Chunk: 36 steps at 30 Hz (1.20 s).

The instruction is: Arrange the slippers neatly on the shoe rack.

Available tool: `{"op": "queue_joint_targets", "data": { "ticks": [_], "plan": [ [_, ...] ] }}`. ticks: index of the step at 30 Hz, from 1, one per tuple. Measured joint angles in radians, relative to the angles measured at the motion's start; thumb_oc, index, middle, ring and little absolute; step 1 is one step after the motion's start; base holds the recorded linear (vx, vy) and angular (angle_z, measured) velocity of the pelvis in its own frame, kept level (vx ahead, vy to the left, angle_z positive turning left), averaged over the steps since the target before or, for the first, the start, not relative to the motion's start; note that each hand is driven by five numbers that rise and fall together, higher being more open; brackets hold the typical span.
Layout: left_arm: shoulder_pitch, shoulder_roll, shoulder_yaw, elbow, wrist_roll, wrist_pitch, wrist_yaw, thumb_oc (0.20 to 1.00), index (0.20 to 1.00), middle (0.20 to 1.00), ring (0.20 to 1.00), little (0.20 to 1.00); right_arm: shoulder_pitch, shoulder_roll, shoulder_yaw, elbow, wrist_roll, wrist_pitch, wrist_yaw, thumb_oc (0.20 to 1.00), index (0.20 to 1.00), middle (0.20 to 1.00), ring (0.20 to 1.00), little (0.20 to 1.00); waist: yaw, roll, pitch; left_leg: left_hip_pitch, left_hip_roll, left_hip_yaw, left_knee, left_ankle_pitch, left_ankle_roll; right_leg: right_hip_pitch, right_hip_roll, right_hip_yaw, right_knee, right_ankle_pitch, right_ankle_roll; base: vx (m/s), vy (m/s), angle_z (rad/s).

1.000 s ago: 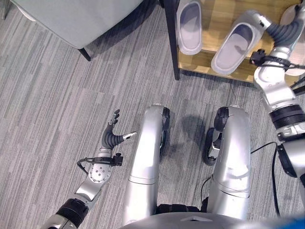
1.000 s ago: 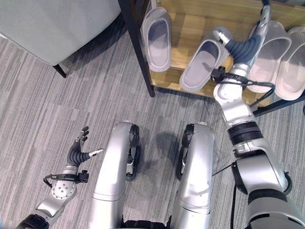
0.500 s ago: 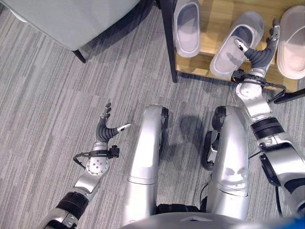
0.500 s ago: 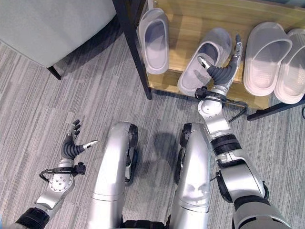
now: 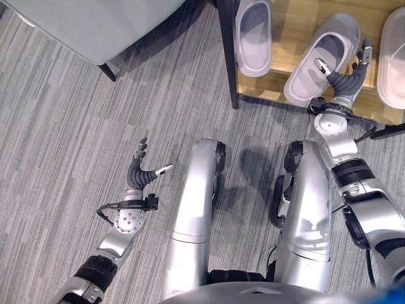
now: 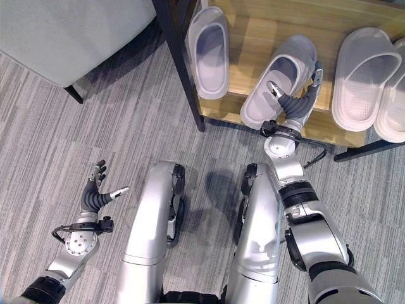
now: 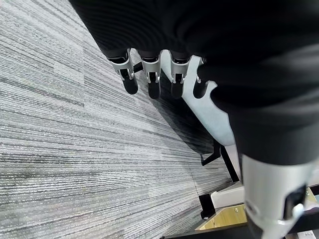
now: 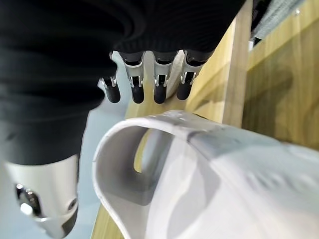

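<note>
On the wooden shoe rack lie several pale grey slippers. One slipper points straight in at the left. A second slipper lies slanted, its heel over the shelf's front edge. Two more slippers lie at the right. My right hand is open at the shelf's front edge, thumb over the slanted slipper, fingers along its right side. In the right wrist view the slipper sits just below the straight fingers. My left hand hangs open over the carpet, holding nothing.
The rack's black post stands at its left front corner. A grey upholstered seat with a dark leg stands at the far left. Grey striped carpet covers the floor in front.
My right arm has come down at the shelf's front edge, the hand now at the slanted slipper's near end. The slipper stays slanted. The left hand has barely moved.
</note>
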Motion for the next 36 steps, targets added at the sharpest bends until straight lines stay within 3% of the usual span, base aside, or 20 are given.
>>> {"op": "queue_joint_targets", "data": {
  "ticks": [18,33,36],
  "plan": [
    [0.04,0.002,-0.005,0.0,-0.002,0.0,-0.02,1.0,1.0,1.0,1.0,1.0,-0.208,0.003,0.028,0.267,0.079,-0.02,-0.006,1.0,1.0,1.0,1.0,1.0,0.053,0.018,0.011,0.002,-0.014,0.0,-0.002,-0.001,0.0,0.012,-0.016,0.001,0.004,-0.014,0.004,0.01,0.009,0.01],
    [0.059,0.009,-0.038,0.003,-0.041,-0.001,-0.049,1.0,1.0,1.0,1.0,1.0,-0.376,-0.008,0.079,0.456,0.081,0.024,-0.004,1.0,1.0,1.0,1.0,1.0,0.087,0.033,0.015,0.0,-0.041,-0.001,-0.007,-0.001,0.001,0.033,-0.049,0.002,0.005,-0.044,0.013,0.01,0.022,0.06],
    [0.062,0.01,-0.042,0.003,-0.041,-0.002,-0.05,1.0,1.0,1.0,1.0,1.0,-0.424,-0.048,0.118,0.518,0.079,0.034,-0.003,1.0,1.0,1.0,1.0,1.0,0.113,0.036,0.015,-0.004,-0.048,0.0,-0.006,-0.003,0.002,0.034,-0.061,0.003,0.01,-0.052,0.01,0.02,0.011,0.07]
  ]
}}
